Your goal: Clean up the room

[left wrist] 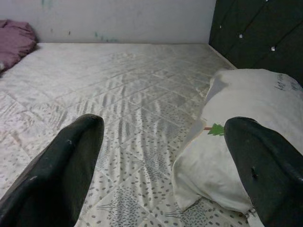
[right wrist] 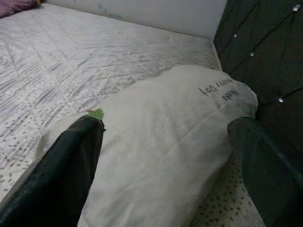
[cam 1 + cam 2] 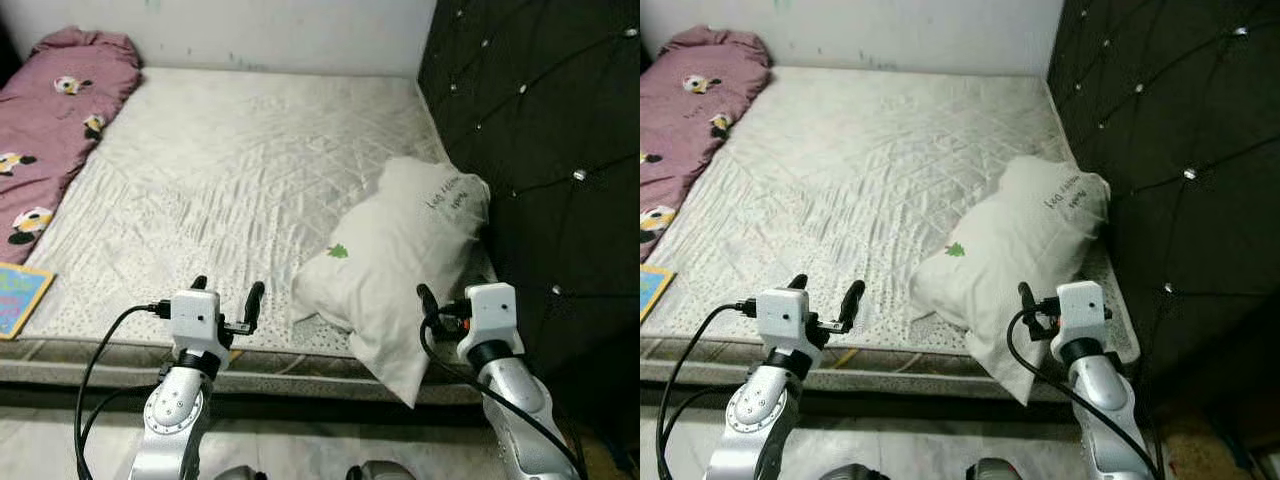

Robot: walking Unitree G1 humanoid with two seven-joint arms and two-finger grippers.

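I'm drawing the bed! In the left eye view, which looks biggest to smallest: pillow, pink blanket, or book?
1. White pillow
2. Pink blanket, cut off by the frame, so pillow versus blanket is unsure
3. Blue book, also cut off

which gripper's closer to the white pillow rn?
Right. The right gripper is at the near corner of the white pillow, fingers open toward it. The left gripper, also open, sits over the mattress edge, off to the pillow's left.

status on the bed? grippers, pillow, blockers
Left gripper open, above mattress edge. Right gripper open, facing the pillow, not touching. Pillow overhangs mattress edge beside headboard. Nothing between right gripper and pillow.
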